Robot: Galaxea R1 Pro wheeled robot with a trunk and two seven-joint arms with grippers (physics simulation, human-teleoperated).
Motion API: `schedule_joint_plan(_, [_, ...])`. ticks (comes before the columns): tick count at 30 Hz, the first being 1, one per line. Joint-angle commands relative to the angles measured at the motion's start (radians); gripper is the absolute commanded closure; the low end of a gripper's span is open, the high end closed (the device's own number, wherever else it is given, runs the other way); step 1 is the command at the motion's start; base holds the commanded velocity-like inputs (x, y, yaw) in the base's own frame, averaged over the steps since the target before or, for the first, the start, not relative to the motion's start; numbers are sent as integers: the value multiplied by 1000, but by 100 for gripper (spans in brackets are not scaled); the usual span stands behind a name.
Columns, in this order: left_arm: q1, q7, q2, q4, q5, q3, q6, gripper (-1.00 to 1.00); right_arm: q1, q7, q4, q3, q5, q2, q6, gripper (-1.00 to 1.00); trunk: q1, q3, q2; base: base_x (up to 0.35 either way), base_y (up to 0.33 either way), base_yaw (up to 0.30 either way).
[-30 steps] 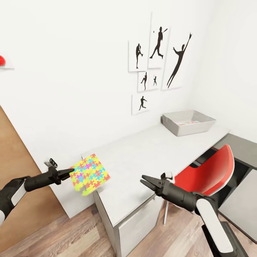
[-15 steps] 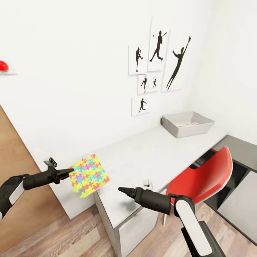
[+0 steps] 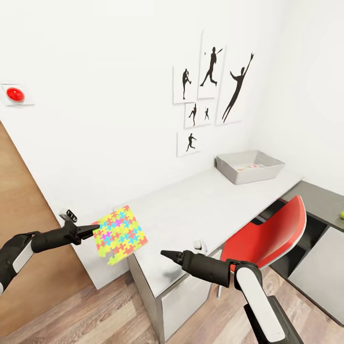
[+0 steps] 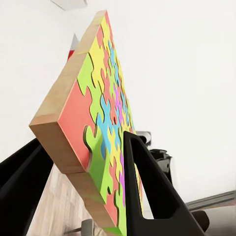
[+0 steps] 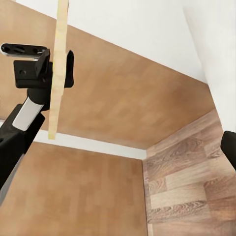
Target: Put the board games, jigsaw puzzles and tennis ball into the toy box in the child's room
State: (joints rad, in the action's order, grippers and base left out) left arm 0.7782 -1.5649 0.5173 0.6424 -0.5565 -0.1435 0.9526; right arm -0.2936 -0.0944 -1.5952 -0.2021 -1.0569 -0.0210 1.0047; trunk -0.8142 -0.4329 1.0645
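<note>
My left gripper [image 3: 94, 231] is shut on one edge of a jigsaw puzzle [image 3: 119, 234], a flat box covered in yellow, red, blue and green pieces, held tilted in the air off the table's left end. In the left wrist view the puzzle [image 4: 103, 123] sits between both fingers. My right gripper [image 3: 165, 254] points left over the table's [image 3: 200, 205] front corner, open and holding nothing. The right wrist view sees the puzzle [image 5: 59, 64] edge-on. The grey toy box [image 3: 224, 168] stands at the far end of the table with flat printed boxes inside. A small yellow-green ball [image 3: 342, 215] lies on the lower dark section.
A red chair [image 3: 272, 234] is tucked under the table right of my right arm. A brown wooden door [image 3: 19, 215] fills the left side. Baseball silhouette pictures [image 3: 210, 91] hang above the table. A red button [image 3: 16, 94] sits on the wall.
My right arm swung left across the table's front corner and its gripper turned. The left gripper kept the puzzle still. The camera shifted slightly.
</note>
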Motion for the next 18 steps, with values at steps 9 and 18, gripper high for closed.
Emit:
schedule_joint_plan(9, [1,-6,1,0,-2,-5,11,100,1,-10,0,10,10,0,3,-100,35,34,-63,-26,4,-122])
schedule_joint_plan(18, [1,-6,0,-1,-1,-5,11,100,1,-10,0,11,11,0,3,-100,69,72,-126,-146,38,-217])
